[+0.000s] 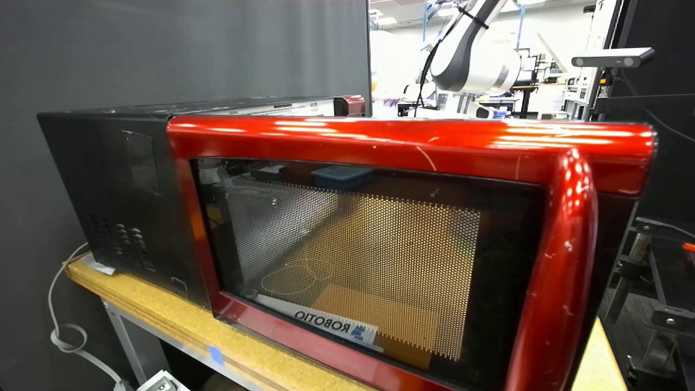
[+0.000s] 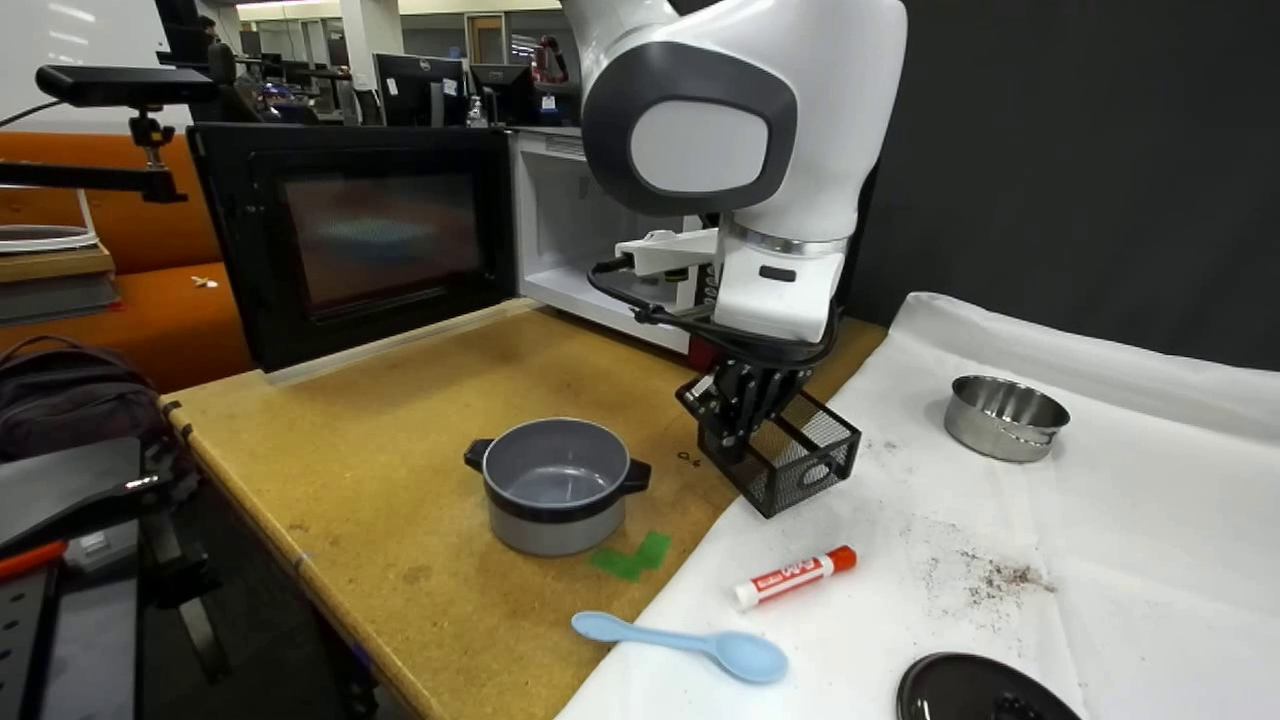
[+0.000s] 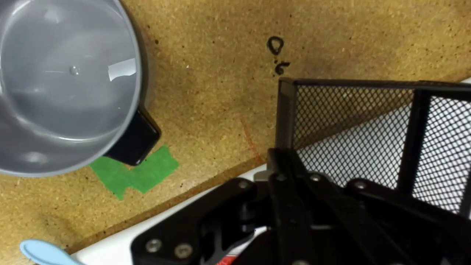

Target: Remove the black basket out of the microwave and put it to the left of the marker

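The black mesh basket [image 2: 805, 482] is outside the microwave, over the border between the wooden table and the white sheet. It also shows in the wrist view [image 3: 407, 143], with a divider across it. My gripper [image 3: 281, 156] is shut on its near end wall; it also shows in an exterior view [image 2: 737, 440]. I cannot tell whether the basket touches the surface. The red-and-white marker [image 2: 795, 577] lies on the sheet, nearer the camera than the basket. The red microwave [image 1: 347, 136] shows its open door; its white inside [image 2: 562, 215] is partly hidden by the arm.
A grey pot [image 2: 556, 500] with black handles stands on the wooden table [image 2: 400, 470]. Green tape [image 2: 632, 558] lies beside it. A light blue spoon [image 2: 690, 642], a metal bowl [image 2: 1003, 425] and a black lid [image 2: 975, 690] are on the white sheet [image 2: 1150, 540].
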`<state>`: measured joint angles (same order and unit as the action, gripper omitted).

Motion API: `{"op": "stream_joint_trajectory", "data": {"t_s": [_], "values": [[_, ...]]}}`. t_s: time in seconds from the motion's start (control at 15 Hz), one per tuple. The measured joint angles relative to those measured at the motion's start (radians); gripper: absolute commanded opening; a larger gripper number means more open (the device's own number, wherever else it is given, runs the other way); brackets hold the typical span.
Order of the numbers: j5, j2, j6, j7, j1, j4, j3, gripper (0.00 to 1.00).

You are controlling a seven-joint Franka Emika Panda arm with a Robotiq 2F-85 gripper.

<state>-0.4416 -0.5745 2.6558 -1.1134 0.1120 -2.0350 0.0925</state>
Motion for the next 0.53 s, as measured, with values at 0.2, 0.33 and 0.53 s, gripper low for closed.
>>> {"op": "stream_joint_trajectory", "data": {"t_s": [0.2, 0.33, 0.53], "values": [[0.000, -0.019, -0.001, -0.002, -0.003, 0.022, -0.009, 0.53], [0.000, -0.020, -0.001, -0.003, -0.009, 0.025, -0.013, 0.67], [0.000, -0.013, 0.002, -0.004, -0.022, 0.026, -0.013, 0.88]]}}
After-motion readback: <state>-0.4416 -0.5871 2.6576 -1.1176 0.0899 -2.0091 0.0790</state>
